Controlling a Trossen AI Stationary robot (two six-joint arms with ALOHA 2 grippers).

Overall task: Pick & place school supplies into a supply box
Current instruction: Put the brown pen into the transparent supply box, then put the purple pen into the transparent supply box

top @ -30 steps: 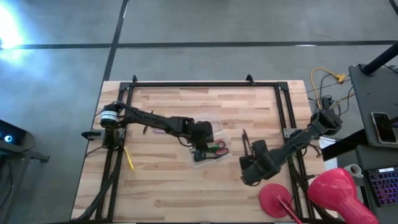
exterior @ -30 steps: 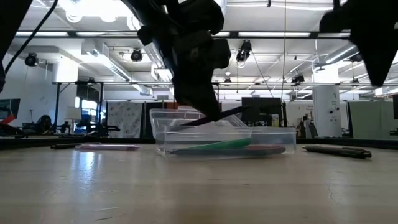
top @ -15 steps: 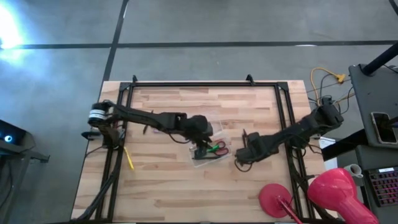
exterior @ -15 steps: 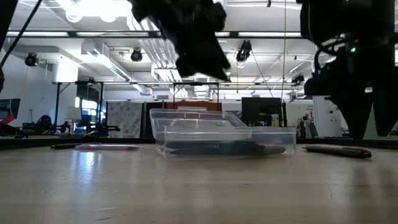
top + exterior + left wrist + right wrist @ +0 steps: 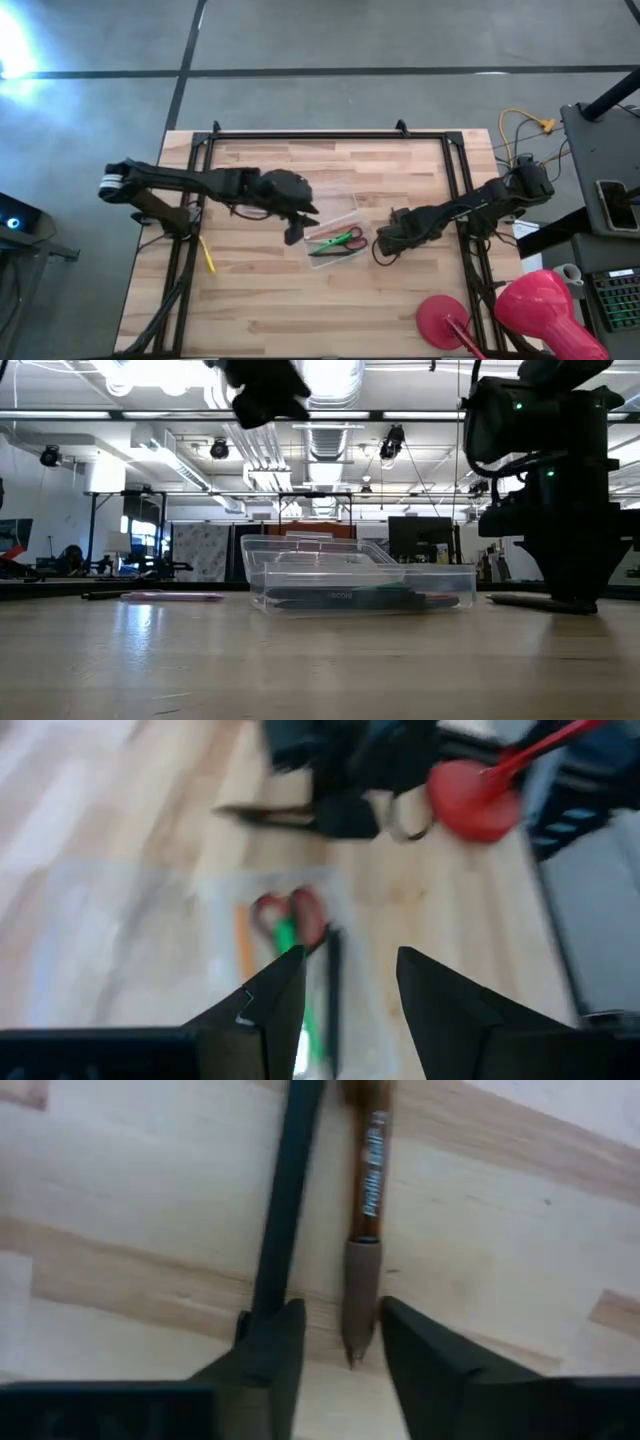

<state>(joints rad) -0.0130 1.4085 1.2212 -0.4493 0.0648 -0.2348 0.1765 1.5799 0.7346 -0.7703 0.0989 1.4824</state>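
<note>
The clear supply box (image 5: 322, 258) (image 5: 360, 585) sits mid-table, with the red-handled scissors (image 5: 348, 238) (image 5: 290, 910), a green pen (image 5: 325, 243) and a dark pen lying in it. My left gripper (image 5: 293, 235) (image 5: 350, 955) is open and hangs in the air just left of the box. My right gripper (image 5: 380, 245) (image 5: 340, 1308) is open and low at the table right of the box. Its fingers stand on either side of the tip end of a brown pen (image 5: 365, 1230), which lies flat beside a dark pen (image 5: 290, 1190). A yellow pen (image 5: 207, 255) lies near the left edge.
A black metal frame (image 5: 300, 135) runs around the tabletop. Two big pink round objects (image 5: 445, 322) (image 5: 540, 305) stand at the near right corner. A clear lid-like piece (image 5: 345, 197) lies just beyond the box. Bare wood stretches along the near side.
My left gripper held a dark pen slanting over the box; the pen now lies in the box, and the gripper has risen and drawn back toward the table's left. My right gripper has moved toward the far edge and slightly left, down to the pens on the table.
</note>
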